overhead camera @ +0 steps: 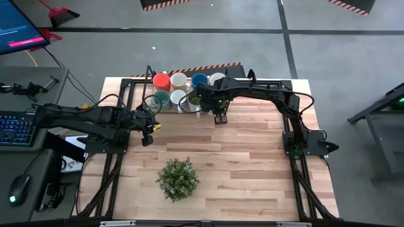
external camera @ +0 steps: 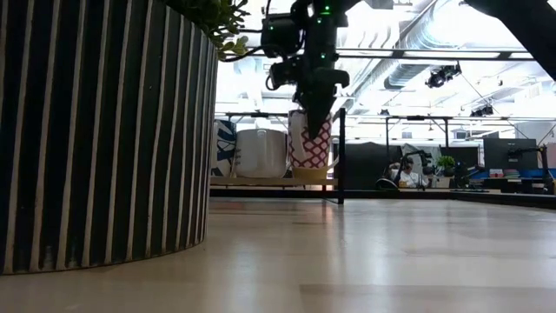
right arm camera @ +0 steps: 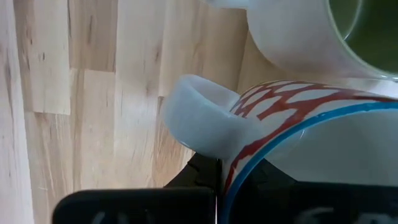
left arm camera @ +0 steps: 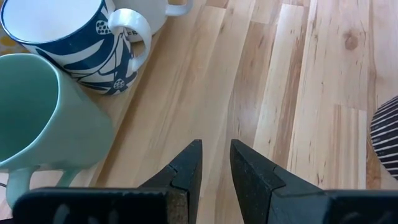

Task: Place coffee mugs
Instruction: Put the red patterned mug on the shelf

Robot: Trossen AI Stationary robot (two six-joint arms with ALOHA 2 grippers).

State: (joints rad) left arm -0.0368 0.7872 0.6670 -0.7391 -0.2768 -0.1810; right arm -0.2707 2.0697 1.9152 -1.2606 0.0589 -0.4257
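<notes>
Your worktop [overhead camera: 252,164] carries the potted plant [overhead camera: 178,178] near its front edge, and the coffee mugs [overhead camera: 180,90] cluster at the back edge. Your right gripper [right arm camera: 217,180] clamps a red-patterned mug [external camera: 310,143] by its rim, probably to set it down there. The left gripper [left arm camera: 216,171] hovers beside the teal mug [left arm camera: 37,112], fingers slightly parted and empty.

We see two dark, near-black jointed arms — boxy links, black cables looping alongside. The left gripper [left arm camera: 216,171] has two matte black wedge fingers [left arm camera: 186,171] tapering to blunt tips, on a flat black bar. The right gripper [external camera: 314,117] narrows to a dark point — small green lights glow on its wrist housing.
</notes>
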